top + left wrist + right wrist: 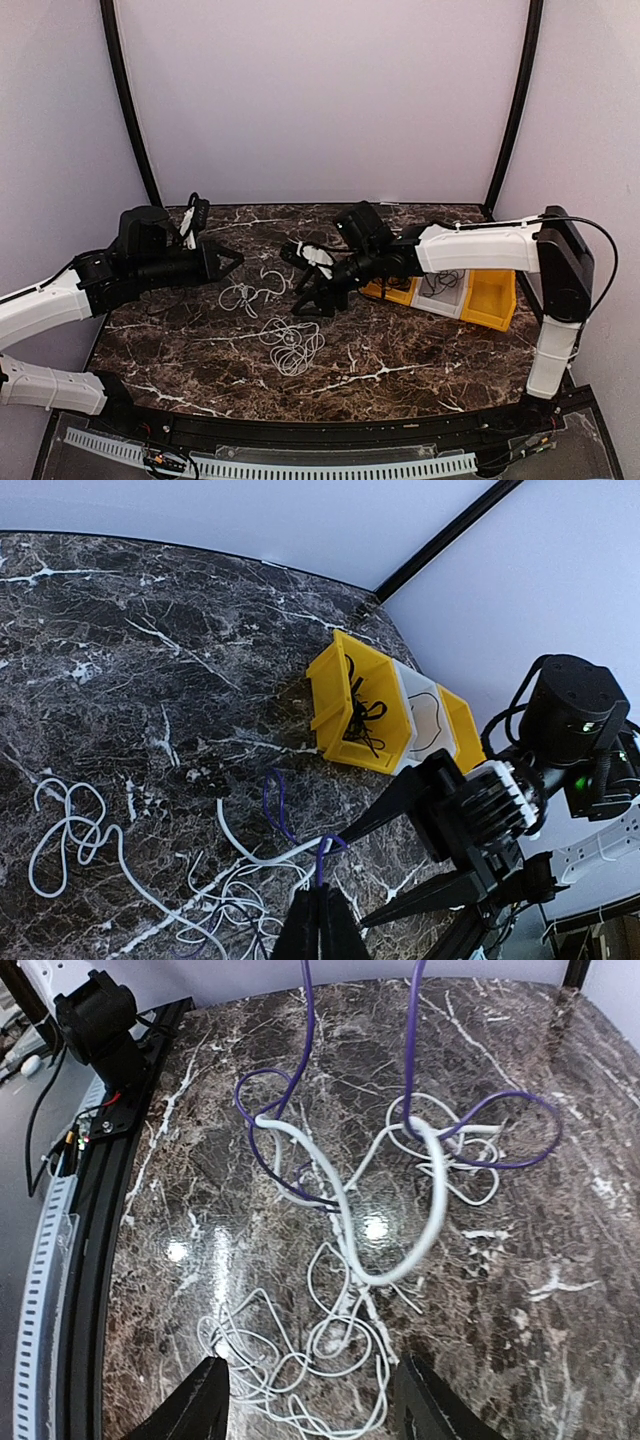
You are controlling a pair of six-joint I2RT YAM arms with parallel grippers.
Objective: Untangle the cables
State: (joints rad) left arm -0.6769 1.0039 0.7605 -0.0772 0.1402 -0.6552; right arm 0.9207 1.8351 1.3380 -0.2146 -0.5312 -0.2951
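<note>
The cables lie tangled mid-table: a purple cable point(300, 1070), a thick white cable point(340, 1200) looped through it, and a thin white coil point(300, 1360) below them. From above I see the coil point(292, 347) and another white squiggle point(243, 295). My left gripper point(322, 895) is shut on the purple cable point(275, 810), which rises off the table with the thick white cable point(240, 855) hanging over it. My right gripper point(310, 1405) hovers open above the thin coil, nothing between its fingers. It stands just right of the left gripper point(228, 262).
Two yellow bins point(490, 295) with a white bin point(440, 290) between them stand at the right, under the right arm. The nearest yellow bin point(350, 695) holds a black cord. Black frame posts rise at the back corners.
</note>
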